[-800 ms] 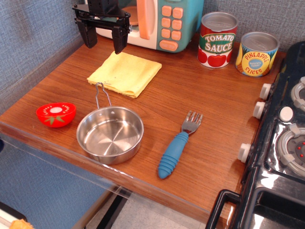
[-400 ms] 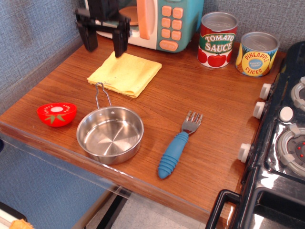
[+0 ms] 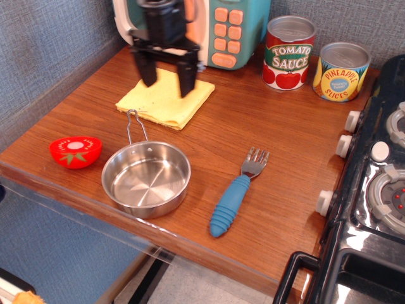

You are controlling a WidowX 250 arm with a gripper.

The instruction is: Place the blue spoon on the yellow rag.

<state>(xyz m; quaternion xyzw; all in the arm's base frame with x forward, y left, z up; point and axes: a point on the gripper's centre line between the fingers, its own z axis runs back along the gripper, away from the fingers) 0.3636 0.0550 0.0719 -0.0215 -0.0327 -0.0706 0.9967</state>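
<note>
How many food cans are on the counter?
2: the tomato sauce can at the back beside the toy microwave, and the pineapple slices can just right of it, near the stove.

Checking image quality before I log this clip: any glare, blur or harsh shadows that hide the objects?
In the single observation.image view: sharp overall; the blue spoon and yellow rag are crisp and evenly lit. The steel pan shows mild reflections, and the glossy stove at the right edge has bright glare. The open gripper looks slightly soft and casts only a faint shadow on the rag.
</note>
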